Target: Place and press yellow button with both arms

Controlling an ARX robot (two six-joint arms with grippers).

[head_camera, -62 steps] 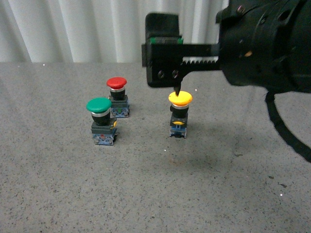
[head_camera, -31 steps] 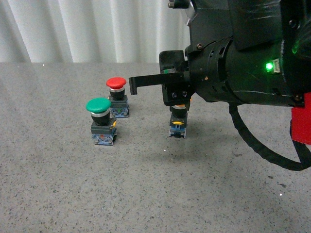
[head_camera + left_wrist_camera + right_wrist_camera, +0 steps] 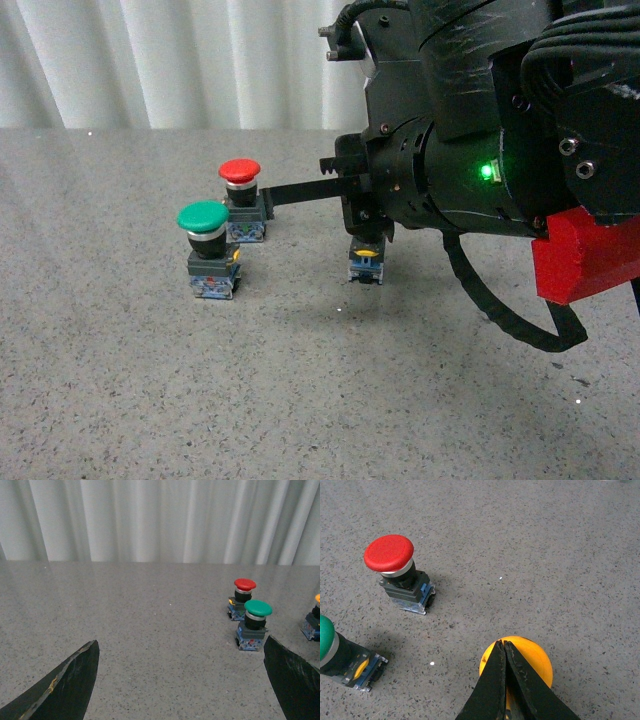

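Pressing looked to be the step in hand: right gripper (image 3: 503, 643), jaws closed together, had its tips on or just above the cap of the yellow button (image 3: 536, 664), upright near the middle of the counter (image 3: 120, 400). Next move likely called for a straight downward push. Left gripper (image 3: 181, 640) hung spread apart, empty. Round yellow cap, blue-grey base, yellow tab

front, wrists: common red button (image 3: 240, 171)
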